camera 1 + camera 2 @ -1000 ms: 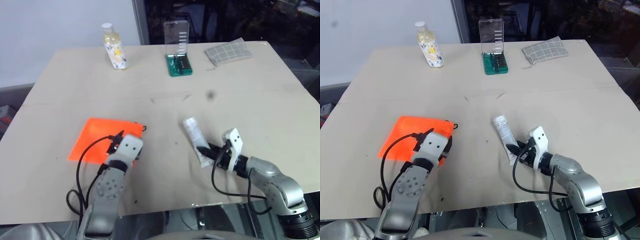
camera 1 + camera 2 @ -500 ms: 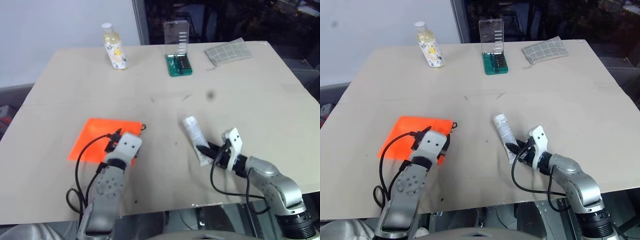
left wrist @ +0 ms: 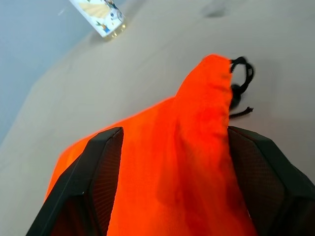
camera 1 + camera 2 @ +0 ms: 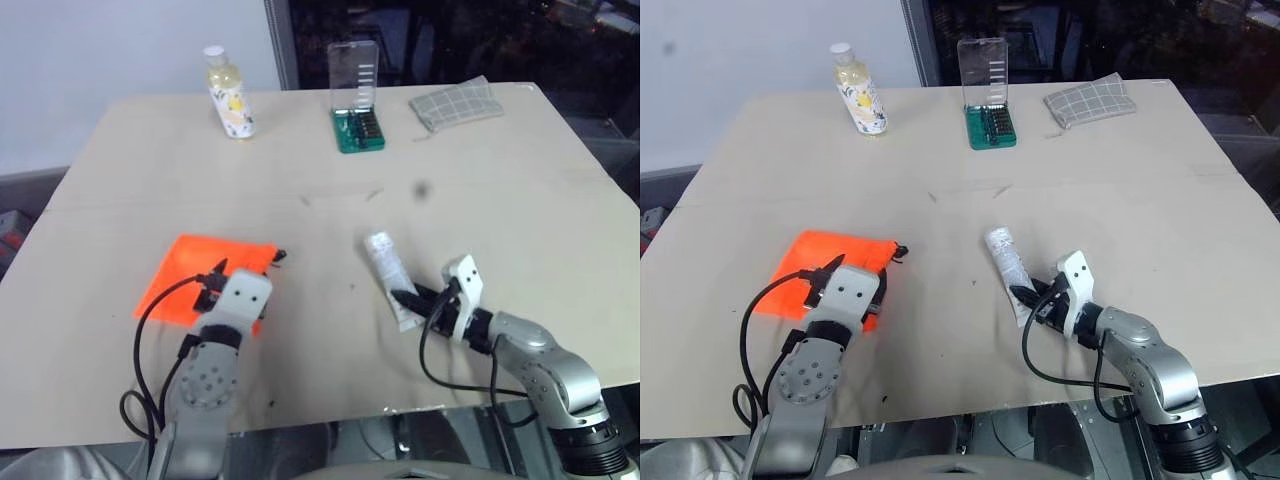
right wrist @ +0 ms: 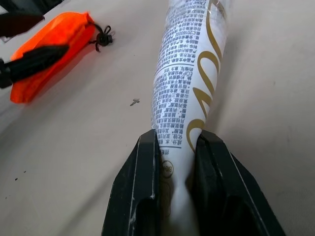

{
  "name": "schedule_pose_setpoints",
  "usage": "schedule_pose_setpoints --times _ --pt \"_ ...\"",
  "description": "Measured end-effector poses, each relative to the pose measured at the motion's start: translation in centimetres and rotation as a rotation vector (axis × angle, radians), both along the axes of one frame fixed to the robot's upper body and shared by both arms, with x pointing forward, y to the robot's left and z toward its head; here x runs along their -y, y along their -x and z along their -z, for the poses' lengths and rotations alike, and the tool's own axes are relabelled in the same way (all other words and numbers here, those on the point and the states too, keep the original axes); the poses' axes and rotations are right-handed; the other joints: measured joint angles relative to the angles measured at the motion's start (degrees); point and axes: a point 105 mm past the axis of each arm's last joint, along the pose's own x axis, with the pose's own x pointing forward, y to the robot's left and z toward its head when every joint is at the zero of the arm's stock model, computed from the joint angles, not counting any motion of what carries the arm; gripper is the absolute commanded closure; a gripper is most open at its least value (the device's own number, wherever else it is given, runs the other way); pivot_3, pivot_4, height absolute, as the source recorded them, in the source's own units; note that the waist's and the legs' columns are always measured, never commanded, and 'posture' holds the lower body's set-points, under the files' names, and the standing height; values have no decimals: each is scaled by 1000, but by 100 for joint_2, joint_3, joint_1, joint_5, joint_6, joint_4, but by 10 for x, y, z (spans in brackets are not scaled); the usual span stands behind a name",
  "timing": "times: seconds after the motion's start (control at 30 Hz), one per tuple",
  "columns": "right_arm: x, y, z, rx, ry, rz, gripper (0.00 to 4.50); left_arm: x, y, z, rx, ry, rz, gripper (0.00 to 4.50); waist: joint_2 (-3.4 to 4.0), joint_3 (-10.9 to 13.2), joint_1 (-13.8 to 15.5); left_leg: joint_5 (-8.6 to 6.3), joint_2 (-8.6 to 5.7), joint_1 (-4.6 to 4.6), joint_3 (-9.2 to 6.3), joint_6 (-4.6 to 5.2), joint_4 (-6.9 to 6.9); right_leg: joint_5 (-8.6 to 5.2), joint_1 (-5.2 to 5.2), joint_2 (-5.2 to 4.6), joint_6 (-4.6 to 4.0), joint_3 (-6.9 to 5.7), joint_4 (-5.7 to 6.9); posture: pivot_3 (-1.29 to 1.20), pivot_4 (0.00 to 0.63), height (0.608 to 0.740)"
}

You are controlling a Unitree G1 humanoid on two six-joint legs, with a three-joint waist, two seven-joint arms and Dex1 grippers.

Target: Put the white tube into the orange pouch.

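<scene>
The orange pouch (image 4: 172, 278) lies flat at the near left of the table, its dark drawstring cord (image 3: 241, 78) at the end toward the middle. My left gripper (image 3: 174, 130) straddles that end, and bunched fabric rises between both fingers (image 4: 218, 272), touching each. The white tube (image 4: 385, 262) lies right of centre, cap pointing away from me. My right gripper (image 5: 177, 140) is shut on the tube's flat crimped end (image 4: 1023, 305), low over the table.
Along the far edge stand a yellowish bottle (image 4: 228, 95), a green bit case with an upright clear lid (image 4: 357, 125) and a grey checked cloth (image 4: 455, 103). Bare tabletop (image 4: 330, 210) separates pouch and tube. The table's near edge runs just below both arms.
My left gripper has edged slightly left, and the pouch's cord end has drawn in and bunched with it. The right gripper and the tube have stayed put.
</scene>
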Motion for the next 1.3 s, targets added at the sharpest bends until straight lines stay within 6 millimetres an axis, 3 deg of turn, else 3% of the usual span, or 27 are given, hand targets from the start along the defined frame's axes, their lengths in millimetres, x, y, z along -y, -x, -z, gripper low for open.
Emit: schedule_pose_setpoints --times 0.4,0.63,1.03,1.3 --pt "-1 -1 0 8 1 5 3778 -9 11 4 -41 -1 -29 1119 -1 -1 -1 0 0 1 0 0 0 0 0 1 0 0 1 0 150 740" --pt "-1 0 1 10 0 6 3778 -16 18 -12 18 -5 -39 1119 0 -1 -2 0 1 1 1 0 0 0 0 0 0 0 1 0 150 740" --pt "-2 0 1 18 1 5 3778 -24 29 6 -87 -5 -70 1119 -3 -3 -6 0 1 2 1 0 0 0 1 3 0 0 1 0 150 740" --pt "-2 0 1 19 0 5 3778 -36 25 -6 -32 -31 -123 1119 -4 -3 -6 0 1 3 1 0 0 0 1 2 0 1 1 0 150 740"
